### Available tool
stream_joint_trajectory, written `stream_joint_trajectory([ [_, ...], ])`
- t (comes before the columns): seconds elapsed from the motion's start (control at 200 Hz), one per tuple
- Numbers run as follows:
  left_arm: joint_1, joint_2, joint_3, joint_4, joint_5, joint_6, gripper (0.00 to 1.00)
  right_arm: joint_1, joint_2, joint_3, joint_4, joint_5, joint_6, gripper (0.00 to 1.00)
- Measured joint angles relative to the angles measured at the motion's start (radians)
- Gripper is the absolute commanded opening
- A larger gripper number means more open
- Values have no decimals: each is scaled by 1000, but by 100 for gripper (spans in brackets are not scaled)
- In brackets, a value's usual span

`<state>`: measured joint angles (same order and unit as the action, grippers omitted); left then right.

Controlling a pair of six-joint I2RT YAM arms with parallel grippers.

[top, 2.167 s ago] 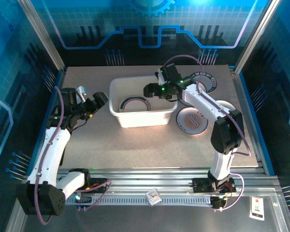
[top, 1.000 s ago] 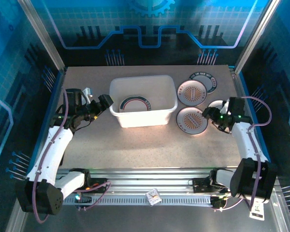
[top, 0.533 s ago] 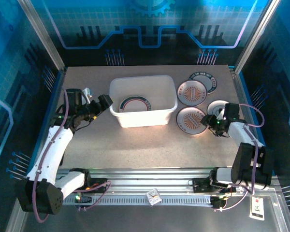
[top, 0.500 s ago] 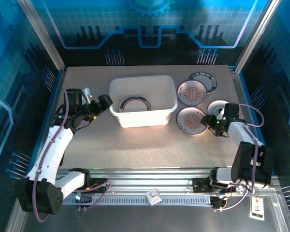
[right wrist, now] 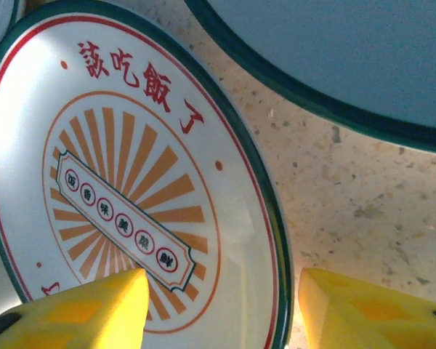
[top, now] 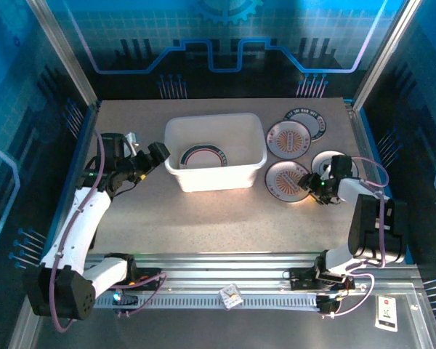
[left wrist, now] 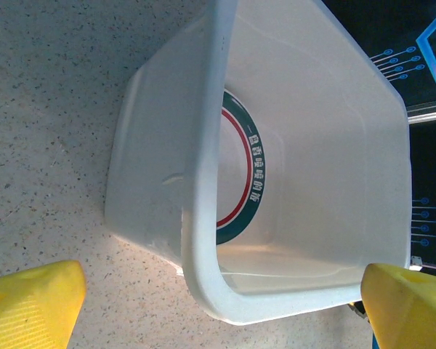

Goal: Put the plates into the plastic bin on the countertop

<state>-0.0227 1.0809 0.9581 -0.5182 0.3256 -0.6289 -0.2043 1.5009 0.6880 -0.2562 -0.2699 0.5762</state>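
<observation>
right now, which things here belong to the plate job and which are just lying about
Job: plastic bin, plate in the bin, near sunburst plate, far sunburst plate, dark-rimmed plate, white plate.
Lying about: small packet, white card.

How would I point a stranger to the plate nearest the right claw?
Find the central white plastic bin, then look off its near right corner. That plate has an orange sunburst face; unlike its sunburst twin farther back, the right claw straddles its rim.
</observation>
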Motion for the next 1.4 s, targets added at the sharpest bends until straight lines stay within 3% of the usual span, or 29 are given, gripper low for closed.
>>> stream_joint_trajectory([
  [0.555, 0, 0, 0, 0, -15, 0, 98, 1, 19, 2, 4, 31, 18, 38],
  [0.905, -1, -3, 0, 0, -15, 0, 98, 3, 18, -12, 34, 30, 10, 19],
  [1.401, -1, -20, -13, 0, -15, 0, 98, 3, -105, -42, 40, 4, 7, 10],
])
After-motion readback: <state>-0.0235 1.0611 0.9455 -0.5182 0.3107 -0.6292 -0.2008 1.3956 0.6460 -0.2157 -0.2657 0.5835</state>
